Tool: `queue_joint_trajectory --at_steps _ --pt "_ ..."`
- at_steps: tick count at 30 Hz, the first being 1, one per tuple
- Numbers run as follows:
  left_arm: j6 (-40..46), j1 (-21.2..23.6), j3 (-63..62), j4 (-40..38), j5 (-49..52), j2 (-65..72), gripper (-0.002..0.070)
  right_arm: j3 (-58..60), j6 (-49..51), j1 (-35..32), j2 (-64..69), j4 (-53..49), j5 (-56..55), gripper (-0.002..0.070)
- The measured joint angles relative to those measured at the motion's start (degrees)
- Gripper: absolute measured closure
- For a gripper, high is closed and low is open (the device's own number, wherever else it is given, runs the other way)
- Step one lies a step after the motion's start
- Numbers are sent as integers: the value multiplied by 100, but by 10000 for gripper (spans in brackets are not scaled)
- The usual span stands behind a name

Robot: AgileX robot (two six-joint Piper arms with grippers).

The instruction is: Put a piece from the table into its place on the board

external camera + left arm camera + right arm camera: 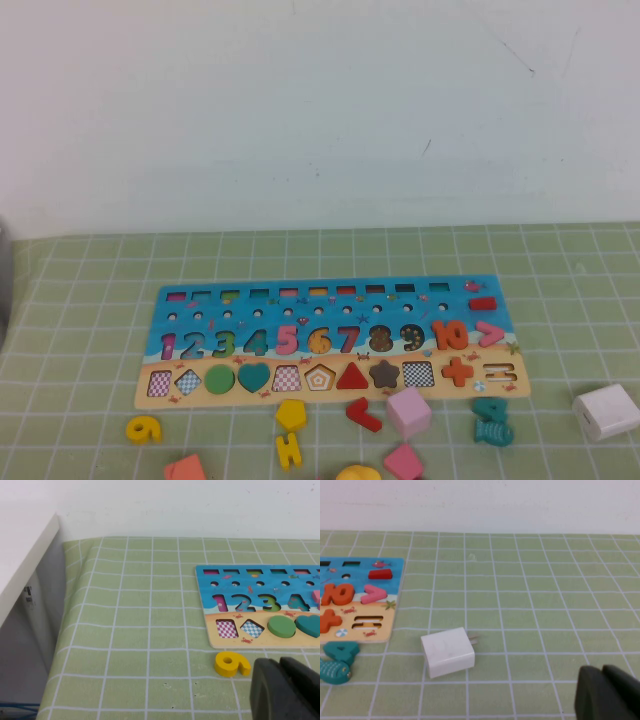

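The yellow numeral 6 piece (pixel 144 429) lies flat on the green grid table (pixel 90 300), just in front of the board's left end. The board (pixel 340 392) lies across the middle, with its blue upper part of numerals and its tan strip of shapes. In the left wrist view the piece (pixel 231 664) lies close to the board's near-left corner (pixel 210 640). My left gripper (pixel 279 666) is shut and empty, high above the table near the piece. My right gripper (pixel 601 672) is shut and empty, over bare mat. The board's right end (pixel 390 625) lies some way from it. Neither gripper shows in the high view.
A white charger block (pixel 606 411) lies right of the board, also in the right wrist view (pixel 447 651). In front of the board lie a yellow pentagon (pixel 291 413), a yellow H-like piece (pixel 289 450), a red piece (pixel 364 413), a pink block (pixel 409 411) and teal pieces (pixel 492 420). A white shelf (pixel 20 565) stands past the table's left edge.
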Motion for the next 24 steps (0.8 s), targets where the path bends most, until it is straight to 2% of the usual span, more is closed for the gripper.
queue_joint_trajectory --at_steps 19,22,24 --pt "0 0 0 -37 0 0 676 0 0 0 0 0 0 678" --pt "-32 0 0 -298 -22 0 676 0 0 0 0 0 0 678" --pt "-239 0 13 -846 -153 0 676 0 0 0 0 0 0 678"
